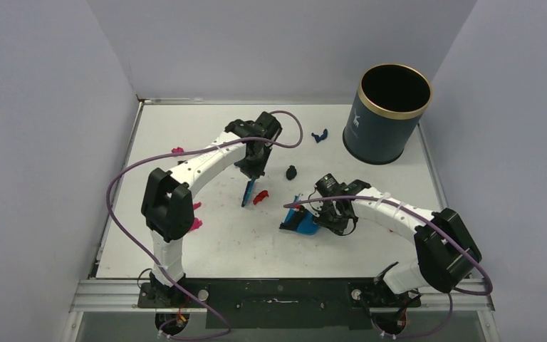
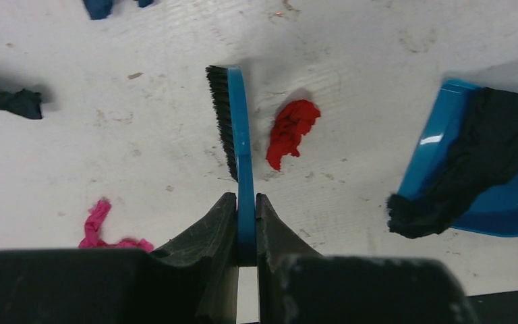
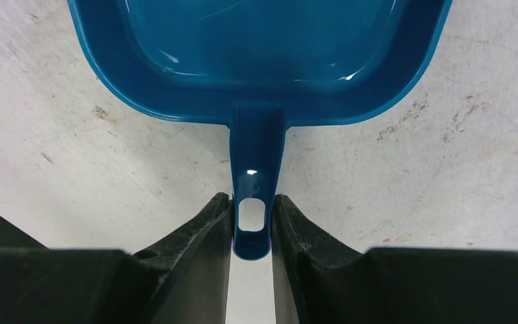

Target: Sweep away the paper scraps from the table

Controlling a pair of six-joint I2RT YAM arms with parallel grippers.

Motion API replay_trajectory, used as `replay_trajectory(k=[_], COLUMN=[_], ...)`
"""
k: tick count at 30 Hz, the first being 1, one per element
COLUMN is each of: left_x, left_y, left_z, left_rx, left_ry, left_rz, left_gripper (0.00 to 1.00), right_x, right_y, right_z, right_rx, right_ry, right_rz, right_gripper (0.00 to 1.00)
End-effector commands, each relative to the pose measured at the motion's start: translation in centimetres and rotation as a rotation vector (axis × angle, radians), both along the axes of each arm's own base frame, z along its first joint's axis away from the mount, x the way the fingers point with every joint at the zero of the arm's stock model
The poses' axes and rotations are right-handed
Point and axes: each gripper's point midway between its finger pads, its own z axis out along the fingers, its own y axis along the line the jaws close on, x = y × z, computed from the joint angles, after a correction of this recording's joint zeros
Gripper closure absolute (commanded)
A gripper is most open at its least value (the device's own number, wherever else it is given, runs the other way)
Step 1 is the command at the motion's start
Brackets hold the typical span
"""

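Evidently early: the left gripper (image 2: 246,223) clamped the brush (image 2: 233,121), the right gripper (image 3: 251,229) the dustpan (image 3: 256,40) handle. One black scrap (image 2: 472,162) lay at the dustpan's mouth; a red scrap (image 2: 291,131) right of the left gripper and a pink scrap (image 2: 98,223) left of it lay unswept on the desk (image 2: 141,169).

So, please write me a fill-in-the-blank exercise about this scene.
1. The left gripper is shut on the blue ___.
2. The right gripper holds the ___ by its handle.
3. The paper scrap beside the bristles is ___.
4. The bin stands at the table's far ___ corner.
Missing words: brush; dustpan; red; right.
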Motion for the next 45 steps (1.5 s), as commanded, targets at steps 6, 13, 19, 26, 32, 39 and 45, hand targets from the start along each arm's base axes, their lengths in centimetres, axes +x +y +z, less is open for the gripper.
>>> replay_trajectory(k=[6, 13, 19, 26, 32, 39, 45], left_x=[-3.0, -4.8, -5.5, -4.7, -2.5, 3.8, 10.0], left_y=[-7.6, -10.6, -11.6, -10.9, -8.4, -9.0, -14.7], left_z=[0.2, 2.6, 5.7, 9.1, 12.9, 16.2, 15.7], left_rx=[-0.252, -0.416, -0.490, -0.484, -0.353, -0.442, -0.693], left_ry=[0.108, 0.160, 0.134, 0.043, -0.082, -0.268, -0.330], left_rz=[-0.105, -0.164, -0.194, -0.181, -0.173, -0.099, -0.016], left_gripper=[1.00, 1.00, 1.00, 1.00, 1.00, 1.00, 1.00], right_x=[1.1, 1.5, 2.2, 2.6, 3.3, 3.1, 2.2], right_y=[1.5, 2.7, 3.0, 2.2, -0.4, -4.2, -6.7], right_z=[-0.3, -0.5, 0.3, 1.3, 3.1, 4.3, 3.9], right_rx=[0.016, 0.063, 0.098, 0.120, 0.128, 0.100, 0.105], right_ry=[0.016, 0.051, 0.065, 0.047, 0.006, -0.031, -0.013], right_rz=[-0.006, -0.017, -0.043, -0.066, -0.107, -0.141, -0.190], right_gripper=[0.95, 0.95, 0.95, 0.95, 0.95, 0.95, 0.95])
